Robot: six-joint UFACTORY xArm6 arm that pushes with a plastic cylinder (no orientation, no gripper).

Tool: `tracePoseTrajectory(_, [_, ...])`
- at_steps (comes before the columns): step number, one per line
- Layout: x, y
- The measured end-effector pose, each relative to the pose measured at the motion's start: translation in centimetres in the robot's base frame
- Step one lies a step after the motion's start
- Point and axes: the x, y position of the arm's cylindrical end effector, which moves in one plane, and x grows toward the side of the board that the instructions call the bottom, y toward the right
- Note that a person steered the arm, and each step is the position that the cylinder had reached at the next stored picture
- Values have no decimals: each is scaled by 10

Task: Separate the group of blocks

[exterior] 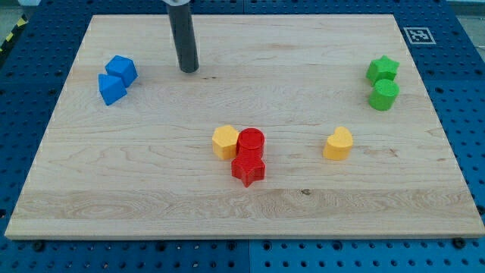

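- My tip (189, 70) sits on the wooden bench (151, 189) near the view's top, left of centre, the dark rod rising straight up out of frame
- No pincer on this arm, just the rod, so there is nothing to call apart or together
- To the tip's left, near but apart from it, two blue blocks are pressed together: a blue cube-like block (122, 69) above, and a second blue block (111, 89) just below and left of it, touching
- The tip touches no block right now
- Down in the middle of the bench is the tight group: a yellow hexagon-like block (225, 142) on the left, a red cylinder (251, 141) right beside it and touching, and a red star-like block (248, 167) tucked directly under the cylinder, also touching
- That cluster lies well apart from my tip, toward the view's bottom and a little right
- To the right of the cluster, on its own, a yellow heart-like block (339, 144) stands clear of everything
- At the view's right, near the top, a green star (383, 70) sits above a green cylinder (385, 95), the pair touching
- A black-and-white marker tag (417, 35) shows at the bench's top right corner, with blue pegboard (30, 91) around the bench
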Motion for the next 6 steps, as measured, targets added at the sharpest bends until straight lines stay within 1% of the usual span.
tracePoseTrajectory(3, [0,22])
tracePoseTrajectory(4, [9,28])
tracePoseTrajectory(6, [81,62])
